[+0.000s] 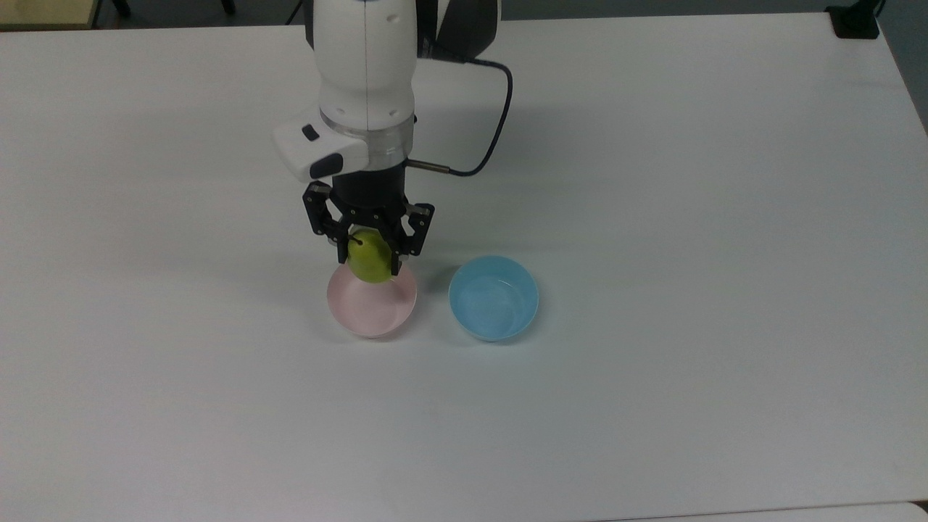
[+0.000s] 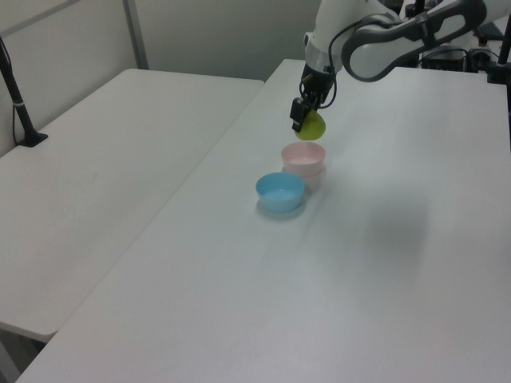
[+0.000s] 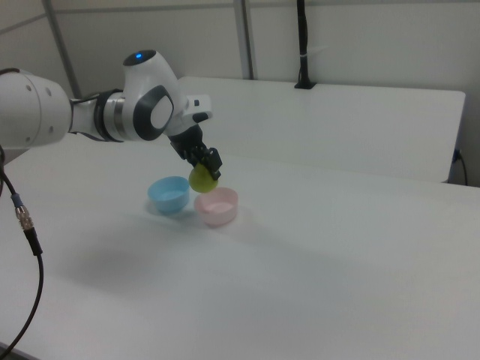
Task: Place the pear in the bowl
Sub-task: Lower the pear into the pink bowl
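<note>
The yellow-green pear (image 1: 369, 259) hangs in the air, with my gripper (image 1: 369, 255) shut on it. In the top view it overlaps the far rim of the pale pink bowl (image 1: 371, 308). The left view shows the pear (image 2: 311, 126) a short way above the pink bowl (image 2: 303, 158), and my gripper (image 2: 303, 120) holds it from above. Seen from the right view, the pear (image 3: 201, 179) hovers just above the upper-left edge of the pink bowl (image 3: 217, 207), under my gripper (image 3: 205, 169).
A light blue bowl (image 1: 494, 297) of the same size stands just beside the pink one, on the top view's right. Both rest on a wide white table (image 1: 652, 181). A second white table (image 2: 104, 159) adjoins it in the left view.
</note>
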